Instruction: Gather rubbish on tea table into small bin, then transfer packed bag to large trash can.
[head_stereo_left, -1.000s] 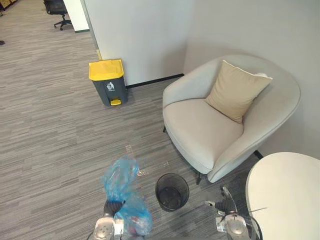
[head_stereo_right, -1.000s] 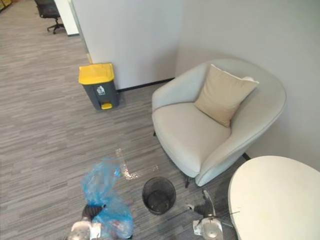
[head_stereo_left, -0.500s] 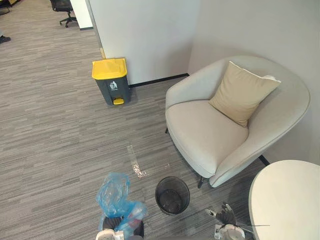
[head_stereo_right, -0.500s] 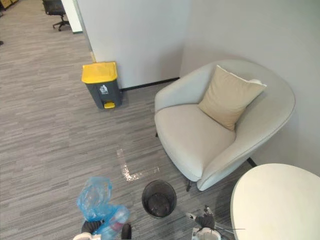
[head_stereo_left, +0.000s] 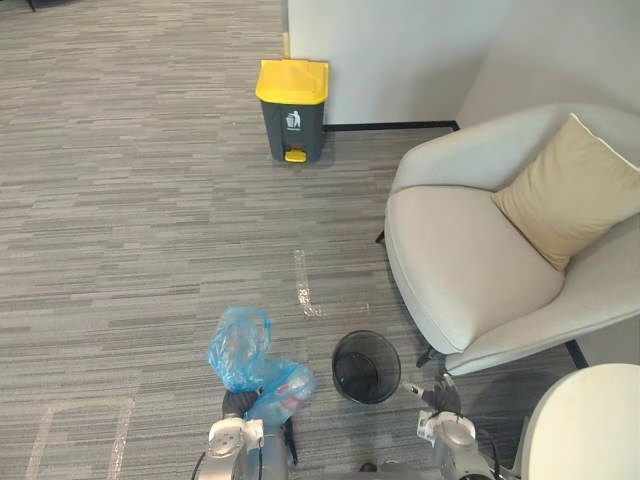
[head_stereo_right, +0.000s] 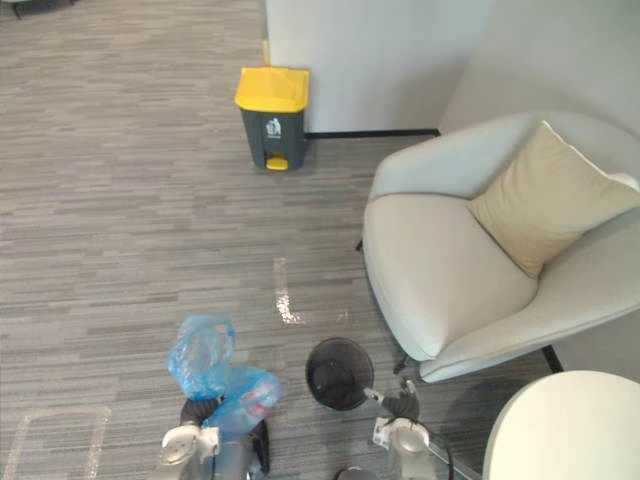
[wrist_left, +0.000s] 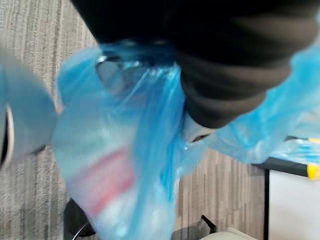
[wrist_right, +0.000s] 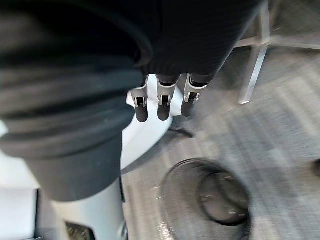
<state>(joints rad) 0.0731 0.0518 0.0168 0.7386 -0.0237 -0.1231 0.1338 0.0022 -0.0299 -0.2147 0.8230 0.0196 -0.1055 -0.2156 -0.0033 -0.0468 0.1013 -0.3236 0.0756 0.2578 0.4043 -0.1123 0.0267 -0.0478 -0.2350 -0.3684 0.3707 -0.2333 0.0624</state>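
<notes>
A blue plastic bag (head_stereo_left: 255, 362) with rubbish inside hangs over the carpet at the lower left, bunched at its top. My left hand (head_stereo_left: 236, 404) sits just under it and is shut on the bag; in the left wrist view the blue film (wrist_left: 125, 165) wraps round the hand (wrist_left: 235, 75). The small black mesh bin (head_stereo_left: 366, 367) stands on the floor just right of the bag. My right hand (head_stereo_left: 438, 399) hangs open beside the bin, fingers (wrist_right: 161, 105) straight and holding nothing. The large grey trash can (head_stereo_left: 292, 110) with a yellow lid stands far ahead by the wall.
A pale armchair (head_stereo_left: 470, 270) with a tan cushion (head_stereo_left: 575, 190) fills the right side. The round white tea table (head_stereo_left: 590, 430) edges in at the lower right. Grey striped carpet (head_stereo_left: 150, 200) stretches between me and the trash can.
The whole picture has shifted, so the camera has turned: the trash can and armchair now sit further right. The bag stays in my left hand; the right hand still hangs by the bin.
</notes>
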